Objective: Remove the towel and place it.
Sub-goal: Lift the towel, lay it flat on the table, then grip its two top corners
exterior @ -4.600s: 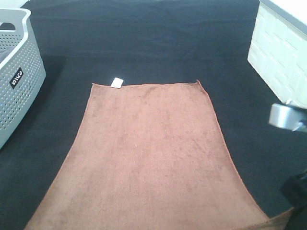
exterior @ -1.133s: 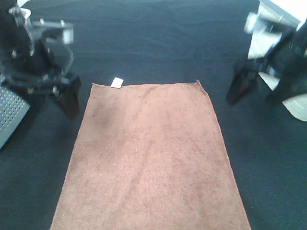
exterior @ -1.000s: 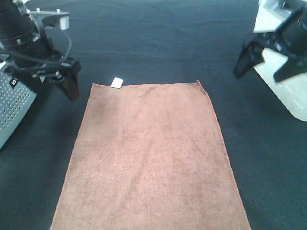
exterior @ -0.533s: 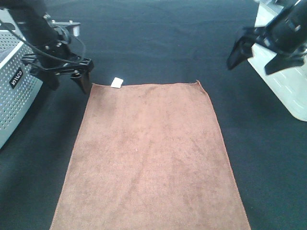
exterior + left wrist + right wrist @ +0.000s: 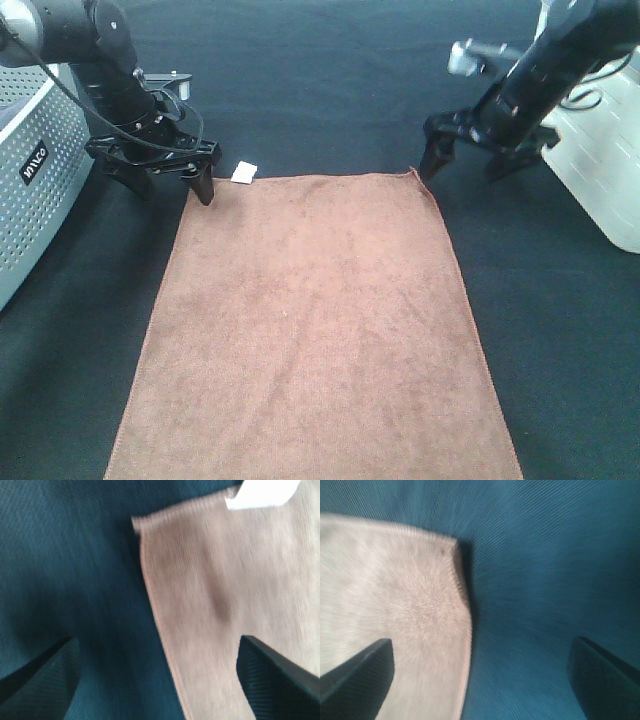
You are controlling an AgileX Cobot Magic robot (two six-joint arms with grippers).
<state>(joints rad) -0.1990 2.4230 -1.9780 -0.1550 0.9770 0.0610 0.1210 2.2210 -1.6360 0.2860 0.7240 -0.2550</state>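
The reddish-brown towel (image 5: 315,320) lies flat on the black table cloth (image 5: 320,90), with its white tag (image 5: 243,172) at the far edge. My left gripper (image 5: 165,185) is open over the towel's far left corner, one finger on each side of it. The left wrist view shows that corner (image 5: 200,595) between the open fingers (image 5: 40,672), with the tag off to the right. My right gripper (image 5: 462,165) is open at the far right corner. The right wrist view shows that corner (image 5: 410,595) between its open fingers (image 5: 605,680).
A grey perforated laundry basket (image 5: 35,185) stands at the left edge of the table. A white box-like object (image 5: 600,170) stands at the right edge, behind the right arm.
Both arms came into view and moved down and inward from the table's sides to the towel's two far corners. The towel's near end was laid down on the table; its far edge has not moved.
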